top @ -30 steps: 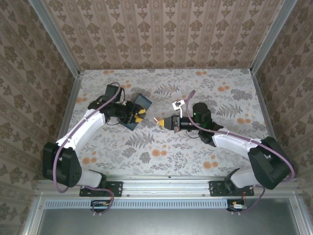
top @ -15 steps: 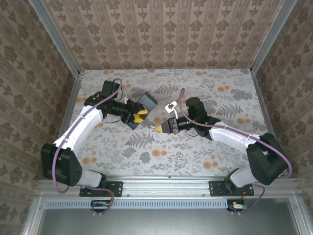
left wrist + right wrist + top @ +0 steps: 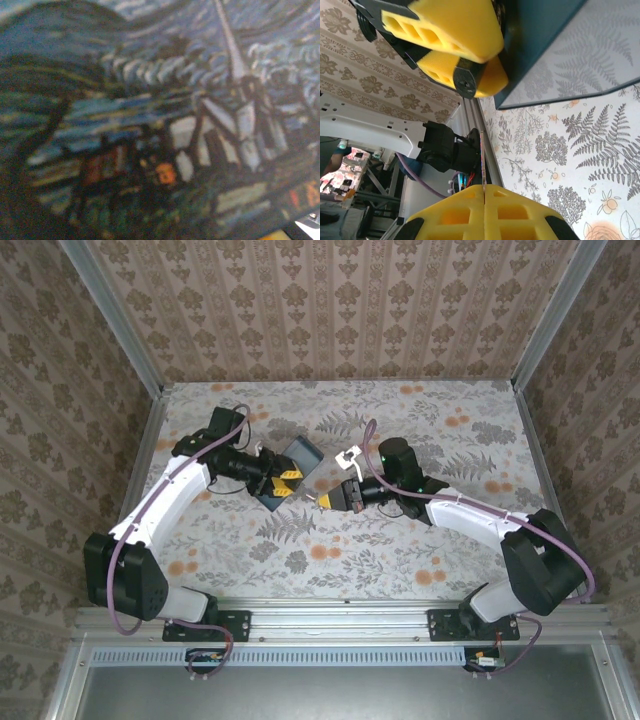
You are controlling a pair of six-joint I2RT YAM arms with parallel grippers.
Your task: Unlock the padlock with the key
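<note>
1. The padlock (image 3: 466,80) looks to be the small dark, round-faced lump pinched at the tips of the left gripper (image 3: 492,55), though it is too tiny for me to swear to it. It sits hard against the edge of the box (image 3: 540,45).
2. The left gripper's yellow fingers are clenched on that lump, left of the table's middle.
3. From the left wrist, the box's swirl-painted face fills the lens, close and blurred.
4. The key (image 3: 483,160) is a thin metal blade seen edge-on. It stands out from the right gripper (image 3: 483,192), whose yellow fingers are pressed tight together on it.
5. The key's tip points toward the padlock but stays apart from it.
6. From above, the right gripper sits just right of the left one and a little nearer. The two are close but not touching, over the fern-and-flower table (image 3: 420,560).
</note>
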